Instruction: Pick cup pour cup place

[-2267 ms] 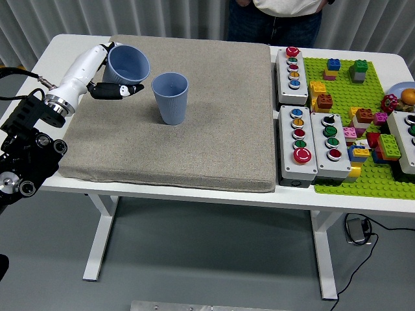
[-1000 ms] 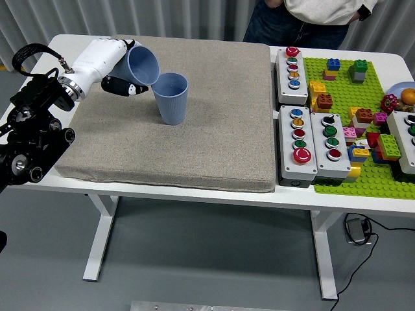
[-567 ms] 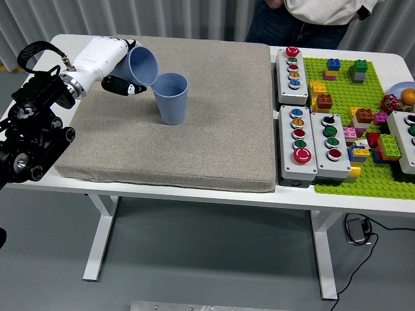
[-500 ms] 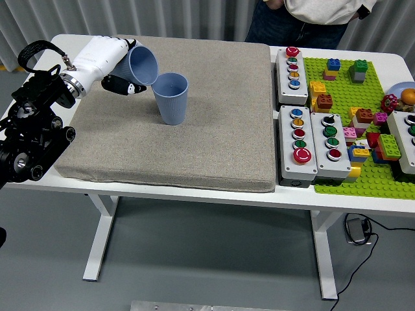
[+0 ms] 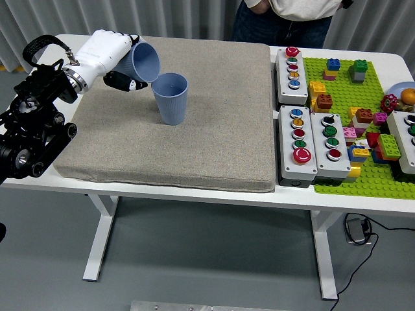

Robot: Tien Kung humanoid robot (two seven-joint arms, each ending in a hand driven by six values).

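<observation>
Left hand (image 5: 111, 57) wraps the tilted blue cup (image 5: 144, 61), mouth pointing toward 4 o'clock, lip just above the standing cup (image 5: 170, 98) on the grey mat (image 5: 194, 142). Right arm unseen.

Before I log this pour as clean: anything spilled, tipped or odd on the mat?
No spill shows on the grey fabric mat. The only tilted thing is the blue ribbed cup in the left hand, tipped on purpose over the upright blue ribbed cup.
</observation>
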